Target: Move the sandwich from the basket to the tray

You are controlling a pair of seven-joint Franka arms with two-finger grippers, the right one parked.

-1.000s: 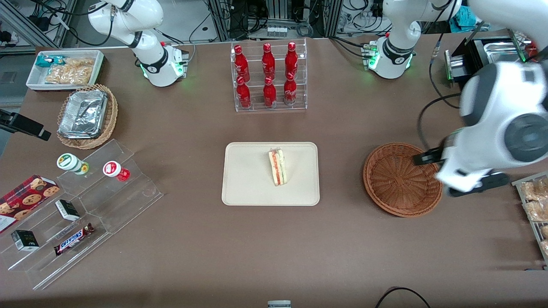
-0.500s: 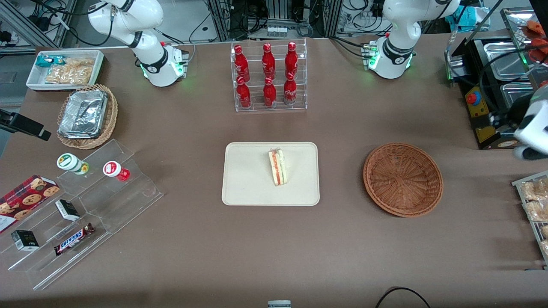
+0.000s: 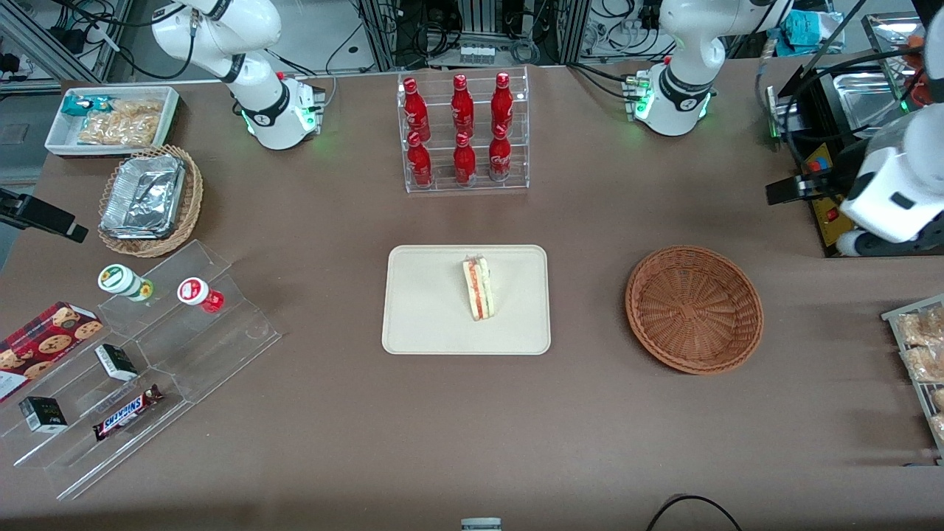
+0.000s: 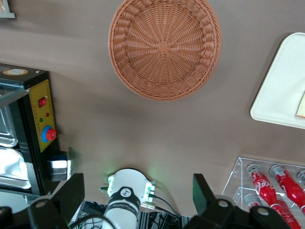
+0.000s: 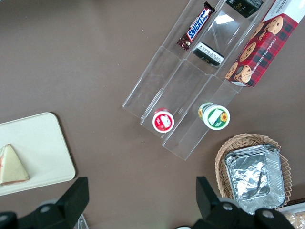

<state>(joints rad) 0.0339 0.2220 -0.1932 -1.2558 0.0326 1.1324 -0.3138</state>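
A: Where is your sandwich (image 3: 478,287) sitting?
B: It is lying on the tray (image 3: 428,310), mid-counter (image 3: 472,428). The basket (image 3: 693,310) is sitting well apart, toward your working arm's end.
A: And your gripper (image 4: 136,193)?
B: It is hovering high, farther from the front camera than the basket, fingers (image 4: 71,191) spread wide, holding nothing.

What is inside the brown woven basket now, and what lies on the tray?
The basket holds nothing; its woven bottom shows fully in both views. The sandwich lies on the tray. What is under the sandwich is covered. The gripper is high above the table, jaws open.
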